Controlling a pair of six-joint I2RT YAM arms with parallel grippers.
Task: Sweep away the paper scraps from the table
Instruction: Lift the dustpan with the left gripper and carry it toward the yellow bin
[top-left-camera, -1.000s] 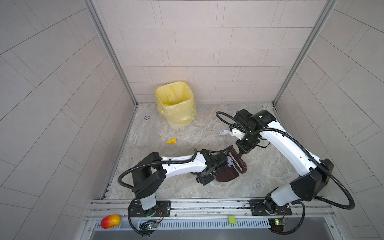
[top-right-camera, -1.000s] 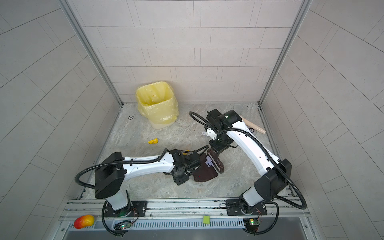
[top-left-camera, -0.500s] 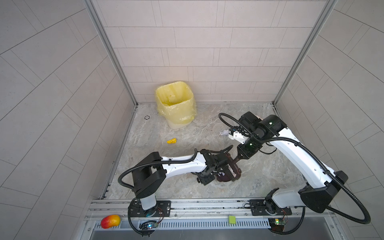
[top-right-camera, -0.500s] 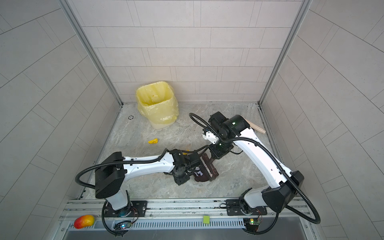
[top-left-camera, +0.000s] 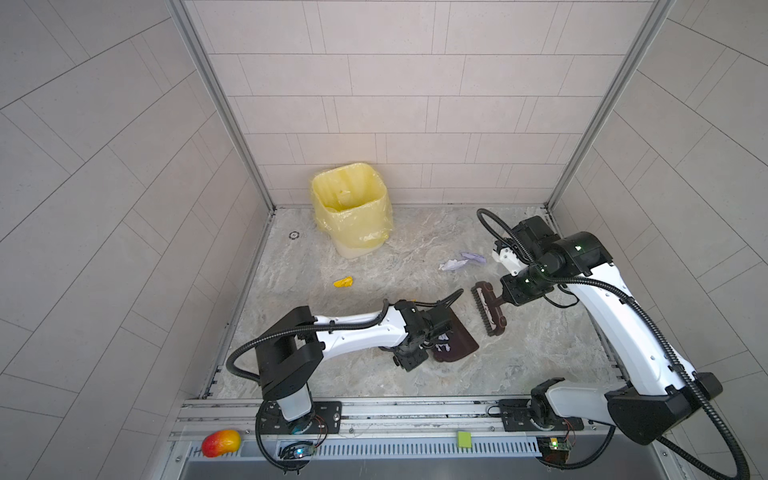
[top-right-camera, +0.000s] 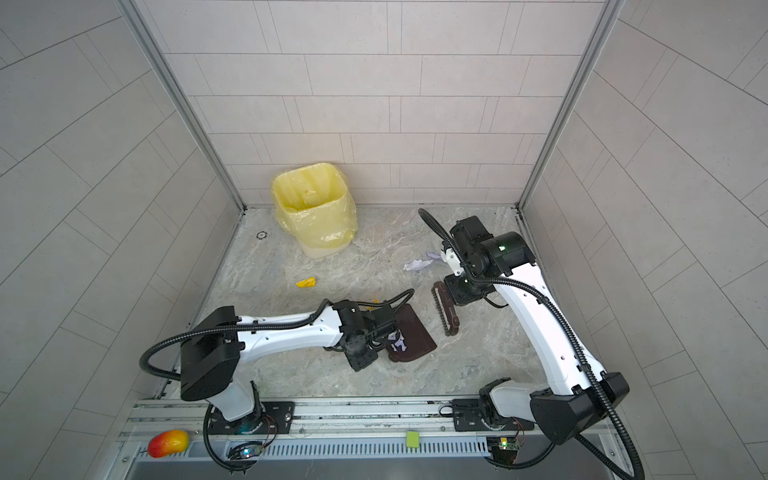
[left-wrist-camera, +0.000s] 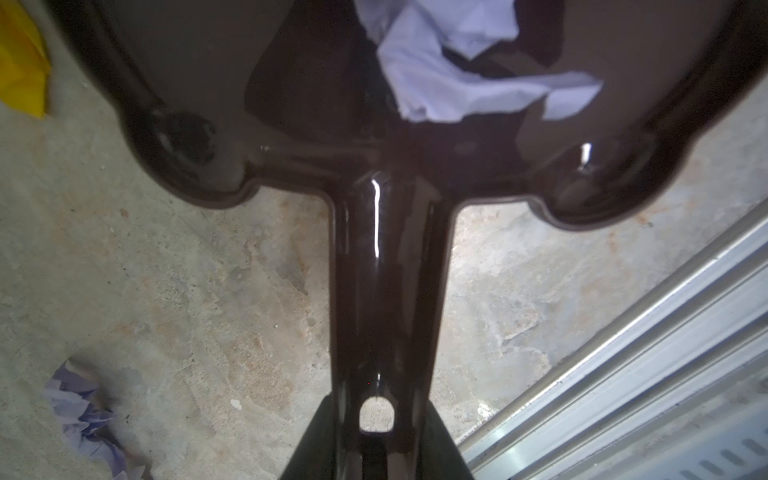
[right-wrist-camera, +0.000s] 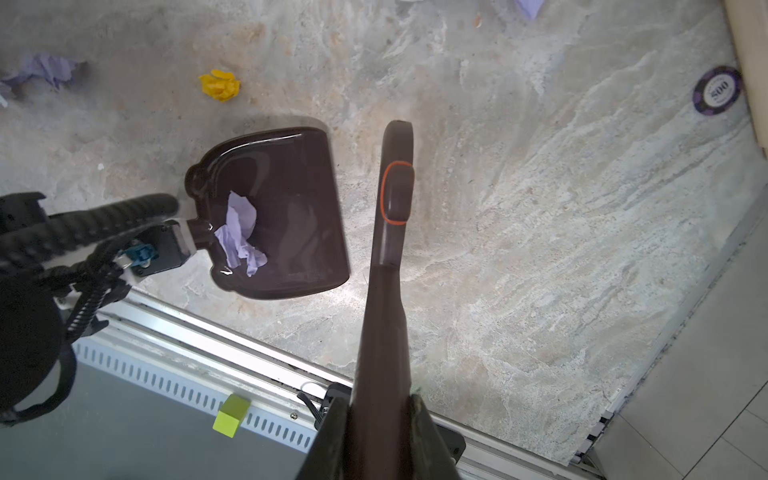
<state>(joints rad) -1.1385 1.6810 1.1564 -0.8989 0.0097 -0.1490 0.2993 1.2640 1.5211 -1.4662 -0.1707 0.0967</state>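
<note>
Lilac scraps (right-wrist-camera: 241, 232) in dustpan (right-wrist-camera: 299, 216); brush (right-wrist-camera: 395, 199) alongside

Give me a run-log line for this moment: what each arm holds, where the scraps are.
left gripper: shut on dustpan handle | right gripper: shut on brush | in pan: lilac scrap | loose on table: yellow scrap, lilac scraps

Count. 2 arms (top-left-camera: 353, 332). 1 brush (top-left-camera: 492, 311). 1 dustpan (top-left-camera: 457, 345). 1 bin (top-left-camera: 353, 216). Loose on the desk (top-left-camera: 519, 365): 3 lilac scraps (top-left-camera: 453, 264), one seen only in wrist views; 2 yellow scraps (top-left-camera: 343, 282). In the dustpan, lilac paper (right-wrist-camera: 241, 228): one piece or two, cannot tell. 1 mango toy (top-left-camera: 221, 442), 1 green square (top-left-camera: 464, 439), 2 chips (right-wrist-camera: 717, 95).
</note>
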